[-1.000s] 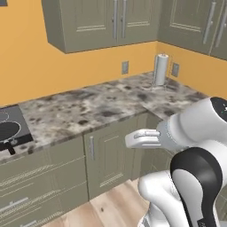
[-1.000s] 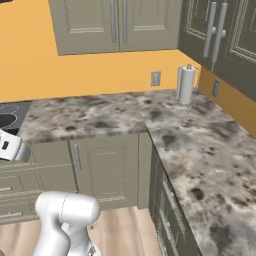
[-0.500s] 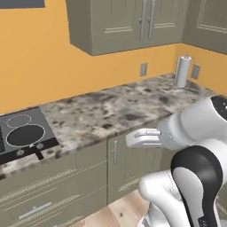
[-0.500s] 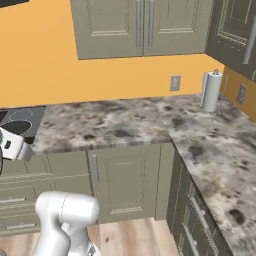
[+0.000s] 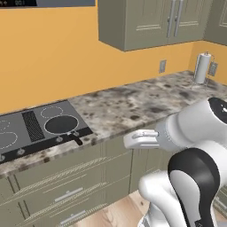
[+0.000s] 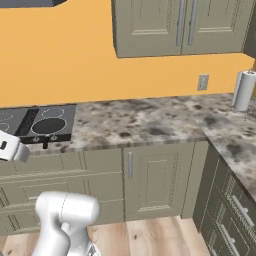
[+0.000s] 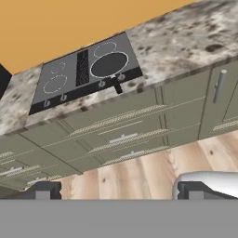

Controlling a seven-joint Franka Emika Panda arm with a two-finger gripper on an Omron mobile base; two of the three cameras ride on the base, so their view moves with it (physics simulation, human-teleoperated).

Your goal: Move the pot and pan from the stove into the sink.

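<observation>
An orange-walled kitchen with grey-green cabinets and a speckled granite counter [image 5: 133,106] runs across all three views. At the left of the counter sits the stove [image 5: 35,128], its black glass marked with white burner rings. On its front right burner rests the pan [image 5: 62,125], its thin handle pointing out over the counter's front edge; the hand view shows it there too [image 7: 109,65]. The pot and the sink cannot be made out in these pictures. Further right a paper towel roll [image 5: 202,68] stands in the corner. The gripper [image 7: 116,190] hangs low before the cabinet drawers, fingers spread wide apart and empty. As I judge it, nothing has been moved yet: both pieces remain to be carried over.
</observation>
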